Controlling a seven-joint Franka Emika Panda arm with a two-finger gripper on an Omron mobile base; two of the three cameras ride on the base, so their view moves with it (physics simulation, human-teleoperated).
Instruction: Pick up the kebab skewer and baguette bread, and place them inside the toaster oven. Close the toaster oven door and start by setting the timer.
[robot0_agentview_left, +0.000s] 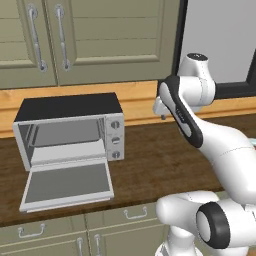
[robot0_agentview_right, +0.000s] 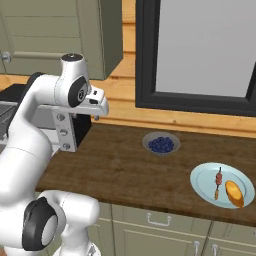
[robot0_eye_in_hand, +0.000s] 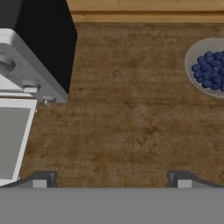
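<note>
The toaster oven (robot0_agentview_left: 70, 127) stands at the left of the wooden counter, and its door (robot0_agentview_left: 67, 184) hangs open and flat in front of an empty cavity. In the hand view the oven's black side (robot0_eye_in_hand: 43, 39) and the door (robot0_eye_in_hand: 13, 140) lie at the left. The kebab skewer (robot0_agentview_right: 218, 183) and the baguette bread (robot0_agentview_right: 234, 193) lie side by side on a pale blue plate (robot0_agentview_right: 201, 176) at the counter's far right. My gripper (robot0_eye_in_hand: 111, 180) hovers open and empty over bare counter just right of the oven, far from the plate; it also shows in the base views (robot0_agentview_right: 96, 116) (robot0_agentview_left: 161, 114).
A bowl of blueberries (robot0_agentview_right: 161, 144) sits on the counter between the oven and the plate, also at the hand view's upper right (robot0_eye_in_hand: 210, 70). A dark-framed window (robot0_agentview_right: 200, 55) and upper cabinets (robot0_agentview_left: 75, 40) line the back wall. Bare wood lies under the hand.
</note>
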